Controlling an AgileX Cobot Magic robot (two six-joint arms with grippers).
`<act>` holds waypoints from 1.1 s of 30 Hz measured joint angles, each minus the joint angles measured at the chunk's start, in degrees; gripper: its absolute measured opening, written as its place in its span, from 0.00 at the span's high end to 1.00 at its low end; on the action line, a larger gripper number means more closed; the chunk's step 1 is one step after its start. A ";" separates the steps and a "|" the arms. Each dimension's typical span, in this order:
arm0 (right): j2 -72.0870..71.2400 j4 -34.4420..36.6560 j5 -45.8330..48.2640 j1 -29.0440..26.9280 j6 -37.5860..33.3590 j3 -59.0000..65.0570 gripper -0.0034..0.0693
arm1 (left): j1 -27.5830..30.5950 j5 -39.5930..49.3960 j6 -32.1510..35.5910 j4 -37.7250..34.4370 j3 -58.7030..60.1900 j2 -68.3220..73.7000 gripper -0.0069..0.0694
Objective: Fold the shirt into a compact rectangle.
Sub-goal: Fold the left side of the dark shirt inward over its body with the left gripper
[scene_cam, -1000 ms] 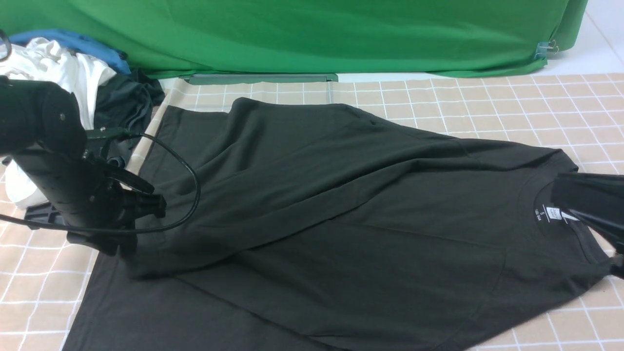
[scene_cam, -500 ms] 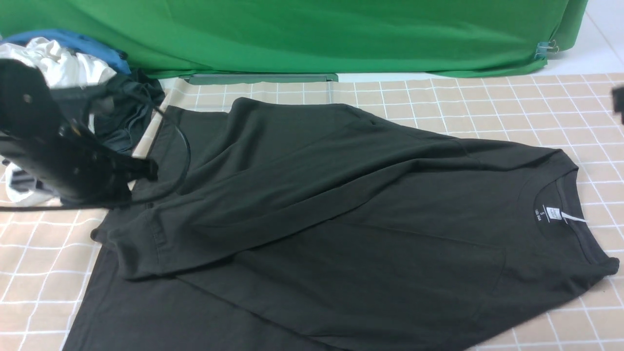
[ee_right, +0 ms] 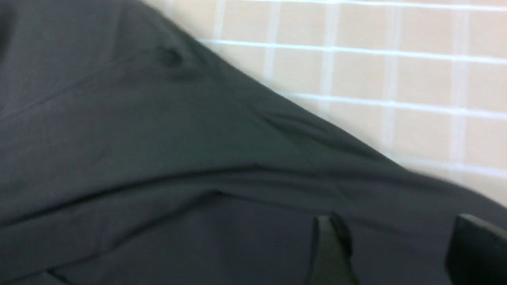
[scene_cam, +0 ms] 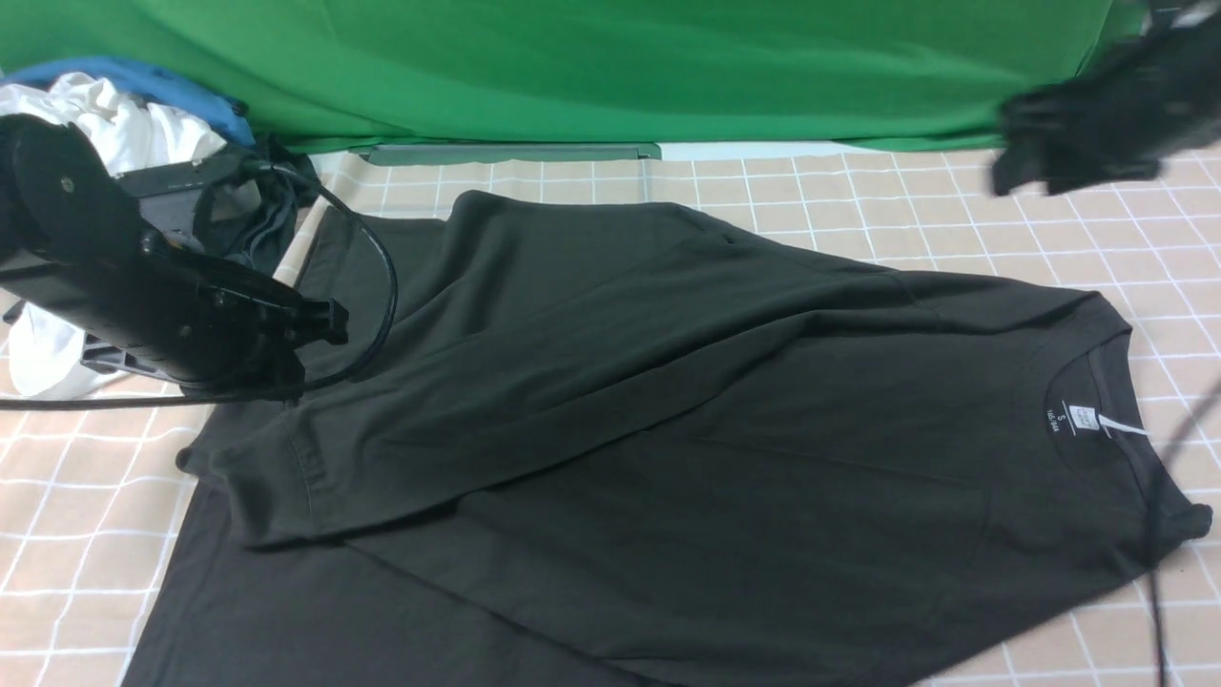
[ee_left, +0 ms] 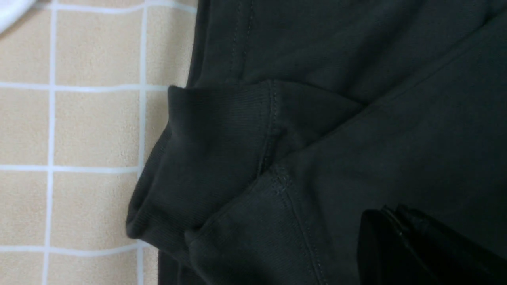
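Black shirt [scene_cam: 668, 429], beige white-gridded cloth [scene_cam: 954, 205]

L gripper [scene_cam: 329, 320] low w/ jaws together; R gripper [scene_cam: 1013, 157] up high, jaws apart, blurry.

Left arm [scene_cam: 114, 277], by the cuff of the shirt [scene_cam: 668, 401]: black casing with small screws [scene_cam: 65, 183] and a looping black cable [scene_cam: 382, 277]. Right arm [scene_cam: 1097, 134], beyond the shirt's collar: black, blurred, perhaps trailing a thin dark cable [scene_cam: 1159, 496]
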 joint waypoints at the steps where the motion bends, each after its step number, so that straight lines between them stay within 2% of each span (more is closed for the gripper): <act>1: 2.80 0.00 0.73 0.70 -0.42 -2.01 0.31 | 0.00 0.00 0.00 -0.09 0.00 0.00 0.89; 9: 19.16 -2.29 6.63 4.27 -4.42 -17.02 0.24 | 0.00 2.83 0.25 0.13 0.00 0.00 0.89; 14: 23.58 -8.14 7.02 6.14 -4.87 -19.79 0.22 | 0.00 2.96 0.37 0.26 0.00 0.00 0.89; 17: 24.89 -9.77 7.52 6.59 -5.44 -20.00 0.24 | 0.00 2.96 0.60 0.31 0.00 0.00 0.89; 19: 25.70 -10.24 7.65 6.87 -5.97 -20.00 0.35 | 0.00 2.96 0.60 0.31 0.00 0.00 0.89; 20: 25.86 -10.24 7.58 6.98 -6.19 -20.05 0.44 | 0.00 2.96 0.60 0.31 0.00 0.00 0.89; 22: 25.85 -10.24 7.23 7.04 -6.36 -20.19 0.69 | 0.00 2.96 0.60 0.31 0.00 0.00 0.88; 24: 25.85 -10.24 7.20 7.04 -6.68 -20.84 0.84 | 0.00 2.96 0.60 0.31 0.00 0.00 0.88; 27: 25.85 -10.30 7.41 6.98 -7.30 -22.67 0.87 | 0.00 2.96 0.60 0.31 0.00 0.00 0.88; 33: 25.85 -10.25 7.79 5.29 -6.90 -28.18 0.88 | 0.00 3.12 0.60 0.31 0.00 0.00 0.88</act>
